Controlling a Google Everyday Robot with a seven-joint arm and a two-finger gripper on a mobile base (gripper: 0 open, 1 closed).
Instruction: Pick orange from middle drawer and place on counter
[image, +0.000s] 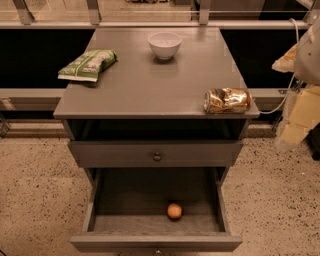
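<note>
The orange (174, 210) lies on the dark floor of the pulled-out middle drawer (95, 200), near its front wall and a little right of centre. The grey counter (150, 85) is the cabinet's top, above the drawers. My gripper (296, 122) hangs at the right edge of the view, beside the cabinet's right side well above counter height. It is well up and to the right of the orange and touches nothing that I can see.
On the counter stand a white bowl (164, 44) at the back centre, a green snack bag (88, 64) at the left and a gold can (227, 100) lying at the front right corner. A drawer front with a round knob (157, 156) sits above the open drawer. The floor is speckled.
</note>
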